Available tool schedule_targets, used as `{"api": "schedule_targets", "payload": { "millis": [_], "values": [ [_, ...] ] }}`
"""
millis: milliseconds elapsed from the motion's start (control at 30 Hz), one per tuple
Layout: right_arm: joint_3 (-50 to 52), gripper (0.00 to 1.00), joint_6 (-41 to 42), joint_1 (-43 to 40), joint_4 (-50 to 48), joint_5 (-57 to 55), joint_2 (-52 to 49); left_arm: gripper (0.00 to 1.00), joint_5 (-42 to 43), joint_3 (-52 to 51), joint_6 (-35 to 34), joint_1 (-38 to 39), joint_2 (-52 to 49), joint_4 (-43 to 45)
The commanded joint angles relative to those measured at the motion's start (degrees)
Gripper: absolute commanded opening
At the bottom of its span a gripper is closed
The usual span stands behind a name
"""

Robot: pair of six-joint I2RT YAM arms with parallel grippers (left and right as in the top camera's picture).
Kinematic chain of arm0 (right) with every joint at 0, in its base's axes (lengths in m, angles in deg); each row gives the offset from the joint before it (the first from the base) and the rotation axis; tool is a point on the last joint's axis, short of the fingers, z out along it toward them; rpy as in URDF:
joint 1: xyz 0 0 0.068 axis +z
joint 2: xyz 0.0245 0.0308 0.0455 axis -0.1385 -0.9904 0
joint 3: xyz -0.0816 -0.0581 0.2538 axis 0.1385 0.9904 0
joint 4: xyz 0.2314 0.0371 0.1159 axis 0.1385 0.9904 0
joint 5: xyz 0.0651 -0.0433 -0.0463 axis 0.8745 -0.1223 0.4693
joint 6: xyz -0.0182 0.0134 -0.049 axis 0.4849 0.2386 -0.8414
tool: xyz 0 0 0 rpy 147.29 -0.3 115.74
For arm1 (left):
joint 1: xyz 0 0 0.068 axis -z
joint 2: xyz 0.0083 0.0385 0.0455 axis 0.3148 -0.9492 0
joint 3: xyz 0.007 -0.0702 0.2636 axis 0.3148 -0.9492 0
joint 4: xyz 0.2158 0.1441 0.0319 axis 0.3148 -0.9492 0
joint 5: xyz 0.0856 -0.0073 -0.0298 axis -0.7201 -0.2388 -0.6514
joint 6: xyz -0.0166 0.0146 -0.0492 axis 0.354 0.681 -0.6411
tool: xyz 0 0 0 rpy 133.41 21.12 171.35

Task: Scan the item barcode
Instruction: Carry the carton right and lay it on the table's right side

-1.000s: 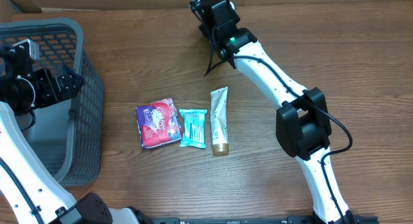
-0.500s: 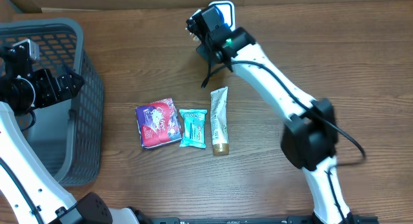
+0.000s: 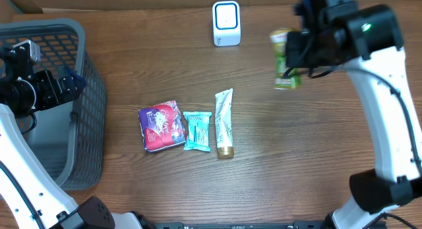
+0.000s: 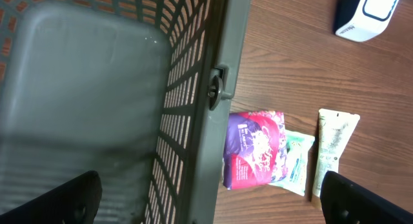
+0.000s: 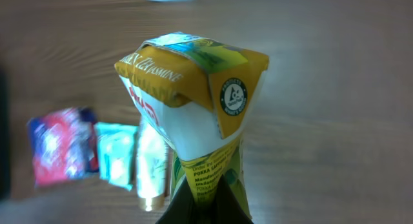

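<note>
- Purple pouch [image 3: 161, 125], teal sachet [image 3: 197, 130] and tube [image 3: 224, 122] sit side by side up front.
- Left gripper [image 3: 69, 84] hangs wide open over the grey basket [image 3: 92, 107].
- Right gripper [image 5: 203, 204] is clamped on the yellow-green packet [image 5: 193, 108], up in the air, right of the white scanner [image 3: 226, 23].

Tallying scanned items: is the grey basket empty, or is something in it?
Empty as far as visible: the left wrist view shows the basket with a bare floor; parts of it lie out of frame.
</note>
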Motion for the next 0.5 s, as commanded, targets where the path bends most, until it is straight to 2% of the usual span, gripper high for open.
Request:
{"api": "schedule_targets", "payload": {
  "millis": [0, 200, 367, 467],
  "values": [
    [5.0, 0.04, 4.7, -5.6, -1.6, 4.5, -1.2, 1.0, -0.1, 0.1, 0.2, 0.1, -0.3, 0.1],
    [23.3, 0.04, 7.6, -15.3, -14.4, 12.0, -1.2, 1.0, -0.1, 0.1, 0.2, 0.1, -0.3, 0.1],
    [39.9, 0.04, 16.9, -21.9, -30.2, 12.6, -1.2, 1.0, -0.1, 0.1, 0.2, 0.1, -0.3, 0.0],
    [45.5, 0.04, 23.9, -24.9, -36.0, 12.6, -1.2, 1.0, -0.1, 0.1, 0.2, 0.1, -0.3, 0.1]
  ]
}}
